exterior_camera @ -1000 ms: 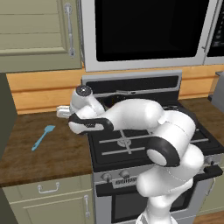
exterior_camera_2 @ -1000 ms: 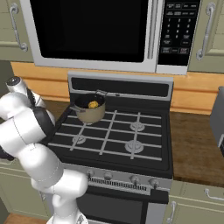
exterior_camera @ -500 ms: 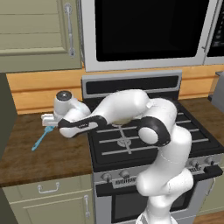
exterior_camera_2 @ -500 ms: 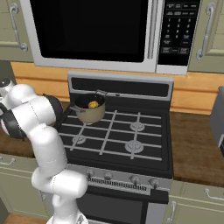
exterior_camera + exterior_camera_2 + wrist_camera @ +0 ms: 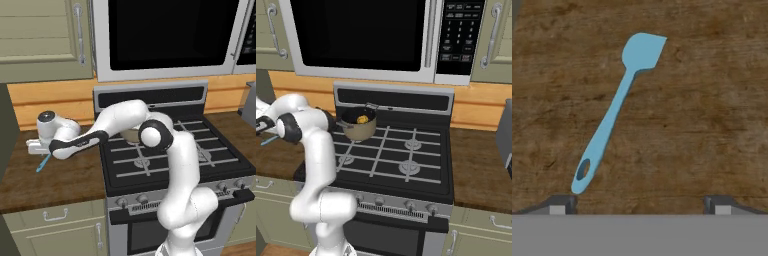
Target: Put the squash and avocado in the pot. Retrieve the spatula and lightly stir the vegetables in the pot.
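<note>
The gripper (image 5: 638, 205) is hovering over the wooden bench (image 5: 712, 125), fingers spread wide with nothing between them. The spatula (image 5: 614, 110) is lying flat just ahead, offset toward one fingertip, its long axis running diagonally away, holed handle end nearest, blade farthest. It is thin and light blue. Farther off, the pot (image 5: 358, 125) is sitting on the stove (image 5: 401, 155), holding the yellow squash (image 5: 362, 119).
</note>
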Robot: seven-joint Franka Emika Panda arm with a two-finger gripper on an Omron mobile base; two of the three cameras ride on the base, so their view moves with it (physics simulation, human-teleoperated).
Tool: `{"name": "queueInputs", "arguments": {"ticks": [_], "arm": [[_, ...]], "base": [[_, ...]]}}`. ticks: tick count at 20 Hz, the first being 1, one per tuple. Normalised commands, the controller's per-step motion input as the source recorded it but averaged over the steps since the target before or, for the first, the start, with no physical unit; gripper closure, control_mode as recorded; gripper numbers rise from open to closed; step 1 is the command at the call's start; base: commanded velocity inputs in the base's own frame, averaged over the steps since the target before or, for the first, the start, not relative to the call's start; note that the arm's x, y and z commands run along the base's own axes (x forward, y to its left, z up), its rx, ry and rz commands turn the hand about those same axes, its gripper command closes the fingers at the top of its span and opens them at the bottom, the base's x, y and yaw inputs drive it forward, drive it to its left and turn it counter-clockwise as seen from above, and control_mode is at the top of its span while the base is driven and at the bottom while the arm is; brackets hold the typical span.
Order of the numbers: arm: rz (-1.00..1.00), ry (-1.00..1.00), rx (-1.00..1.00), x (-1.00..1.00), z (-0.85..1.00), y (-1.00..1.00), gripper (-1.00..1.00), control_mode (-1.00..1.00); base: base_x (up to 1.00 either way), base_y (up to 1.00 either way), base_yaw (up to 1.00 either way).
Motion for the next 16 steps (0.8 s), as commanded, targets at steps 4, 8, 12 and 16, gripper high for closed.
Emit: {"name": "queueInputs", "arguments": {"ticks": [4, 8, 12, 16], "arm": [[0.0, 0.0, 0.0, 0.0, 0.0, 0.0, -1.0, -1.0], [0.0, 0.0, 0.01, 0.0, -0.16, 0.0, -1.0, -1.0], [0.0, 0.0, 0.03, 0.0, -0.26, -0.02, -1.0, -1.0], [0.0, 0.02, 0.06, 0.0, -0.11, -0.02, -1.0, -1.0]], "base": [[0.0, 0.0, 0.0], [0.0, 0.0, 0.0], [0.0, 0.0, 0.0], [0.0, 0.0, 0.0]]}}
